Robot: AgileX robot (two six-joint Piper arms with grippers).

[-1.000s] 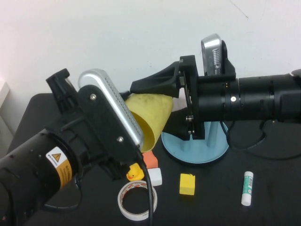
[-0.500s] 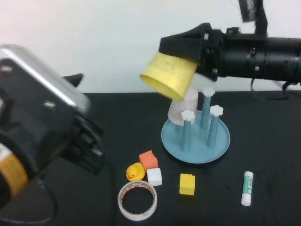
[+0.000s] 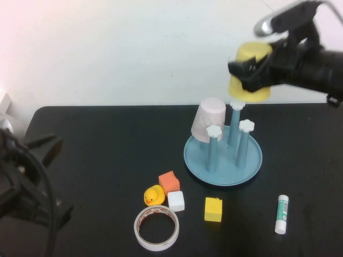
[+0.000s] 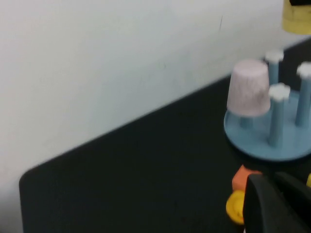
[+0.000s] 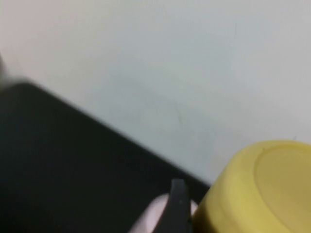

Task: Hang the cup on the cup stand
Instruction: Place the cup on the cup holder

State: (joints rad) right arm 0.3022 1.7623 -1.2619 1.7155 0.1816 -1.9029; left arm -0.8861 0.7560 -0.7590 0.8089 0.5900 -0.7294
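The right gripper [image 3: 252, 72] was raised above the back of the stand [image 3: 223, 155], its jaws closed on the cup [image 3: 250, 72], which it held upside down, mouth downward, in the air just above the rear peg [image 3: 236, 124]. The cup did not rest on any peg. In the right wrist view the cup [image 5: 257, 187] filled the lower corner, its flat bottom facing the camera.

A pale pink cup [image 3: 208, 120] sat inverted over the stand's left rear side. Two front pegs [image 3: 214, 149] stood bare, with white flower caps.

The left gripper [image 3: 27, 176] was raised over the near left edge of the black worktop [image 3: 107, 150], well apart from the stand; whether its jaws were open could not be told.

On the worktop in front of the stand lay an orange block [image 3: 169, 182], a duck [image 3: 154, 195], a white block [image 3: 176, 201], a tape roll [image 3: 156, 228], a yellow block [image 3: 213, 209] and a glue stick [image 3: 282, 213].
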